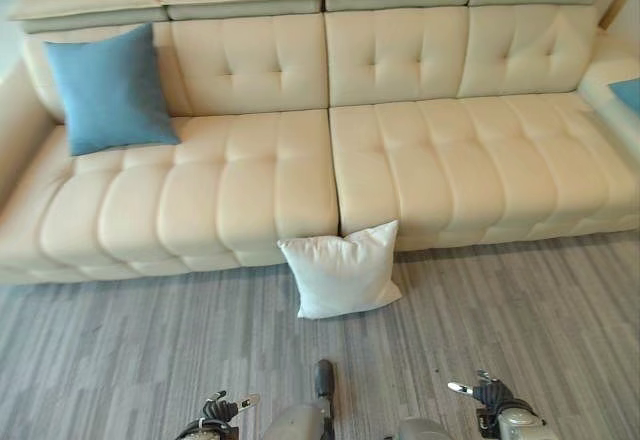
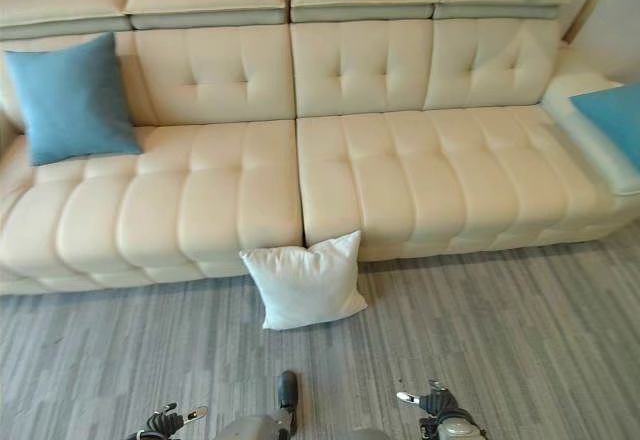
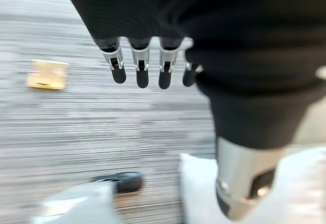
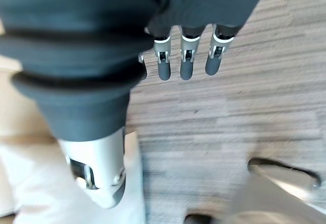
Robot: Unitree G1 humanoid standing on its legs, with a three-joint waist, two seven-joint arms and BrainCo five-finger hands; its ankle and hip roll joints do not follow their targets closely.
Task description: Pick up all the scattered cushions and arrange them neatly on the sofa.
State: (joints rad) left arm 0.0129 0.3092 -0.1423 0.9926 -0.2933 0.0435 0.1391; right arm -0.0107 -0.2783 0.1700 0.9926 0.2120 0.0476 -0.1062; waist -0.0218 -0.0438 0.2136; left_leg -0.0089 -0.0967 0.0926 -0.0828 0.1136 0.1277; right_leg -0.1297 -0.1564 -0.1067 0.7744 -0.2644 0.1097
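Two soft blue square cushions sit on the big cream leather sofa, but the white square cushion waits on the grey striped floor, and the left hand and right hand hang loose, holding nothing.

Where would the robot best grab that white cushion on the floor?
Probably by its two upper corners. The white cushion stands tilted against the front of the sofa, top edge free, so coming down from above with the left hand and right hand, both open, seems easiest.

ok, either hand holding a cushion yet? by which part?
No. Left hand and right hand both hang open over the floor; the white cushion leans against the sofa front, untouched.
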